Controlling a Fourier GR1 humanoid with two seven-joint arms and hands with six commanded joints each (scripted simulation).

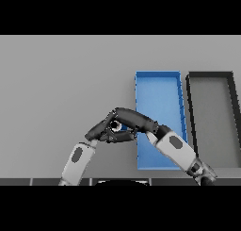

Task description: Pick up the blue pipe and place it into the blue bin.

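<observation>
In the head view, a grey table (56, 84) filled the scene, and two shallow trays stood side by side on its right part. The blue bin (157, 91) was the nearer to the middle, a long rectangle running away from the robot, with thin upright walls. Its floor, where it showed, was bare blue; the lower right part of it was covered by the right arm, so what lay there could not be seen. Just beside it to the right, close but apart, stood a black bin (211, 117) of much the same shape with a grey floor, and nothing showed in it.

The two hands met just left of the blue bin's left wall, over the table. The right hand (129, 118) came in from the lower right, its forearm crossing the near end of the blue bin, and its long dark fingers reached leftward and curved over the meeting point. The left hand (100, 131) rose from the lower edge, its fingers pointing right and lying under those of the right hand.

Between them sat the blue pipe (123, 127), of which only a small patch of blue showed, next to a pale round spot that may have been its open end. The right hand's fingers seemed curled round it; the left hand's fingers lay close against it, but whether they pinched it or merely touched it could not be told.
</observation>
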